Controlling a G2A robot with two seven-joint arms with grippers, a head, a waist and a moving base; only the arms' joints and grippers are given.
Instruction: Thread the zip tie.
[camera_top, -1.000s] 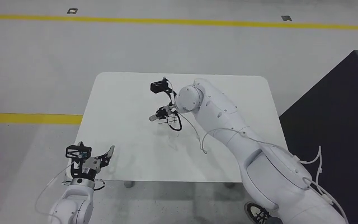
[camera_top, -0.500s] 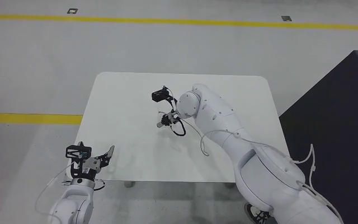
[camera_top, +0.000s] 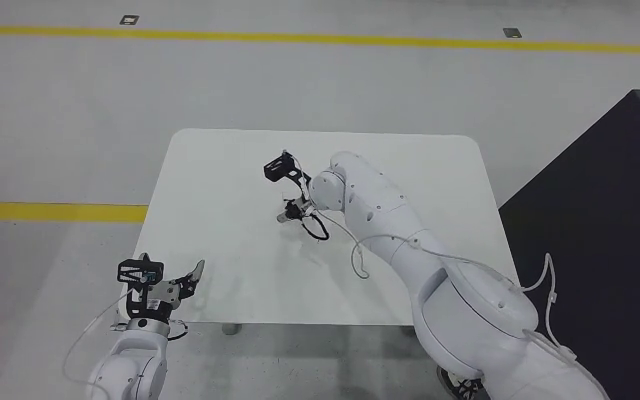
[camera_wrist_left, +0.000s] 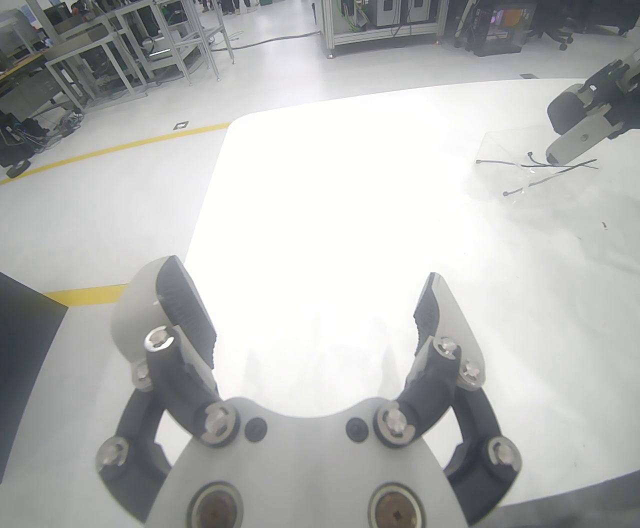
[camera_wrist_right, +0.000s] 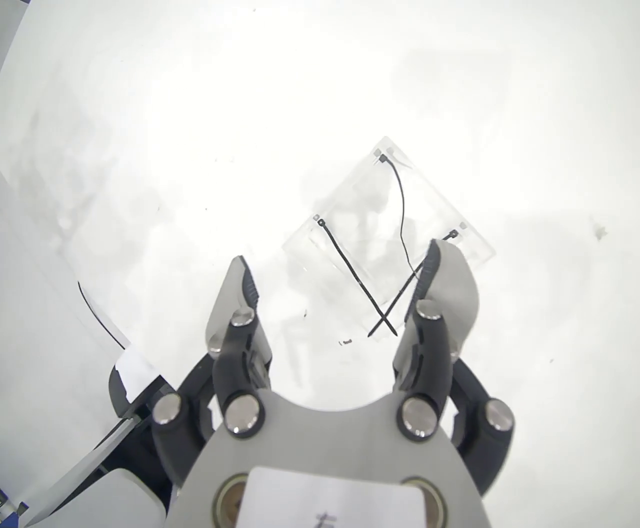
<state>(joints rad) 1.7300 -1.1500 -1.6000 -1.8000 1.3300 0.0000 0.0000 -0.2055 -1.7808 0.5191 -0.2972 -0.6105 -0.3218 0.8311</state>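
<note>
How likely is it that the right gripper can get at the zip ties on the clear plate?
Probably yes: the right gripper hangs open directly over the zip ties, with nothing between them.

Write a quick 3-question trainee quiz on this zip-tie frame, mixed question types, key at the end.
1. How many black zip ties lie on the clear plate?
2. True or false: the right pincer is shut on a zip tie.
3. Where is the left pincer?
A. Over the clear plate
B. Open and empty, by a corner of the table, apart from the plate
C. Shut on a zip tie

Key: 1. three; 2. false, it is open above the plate; 3. B
</note>
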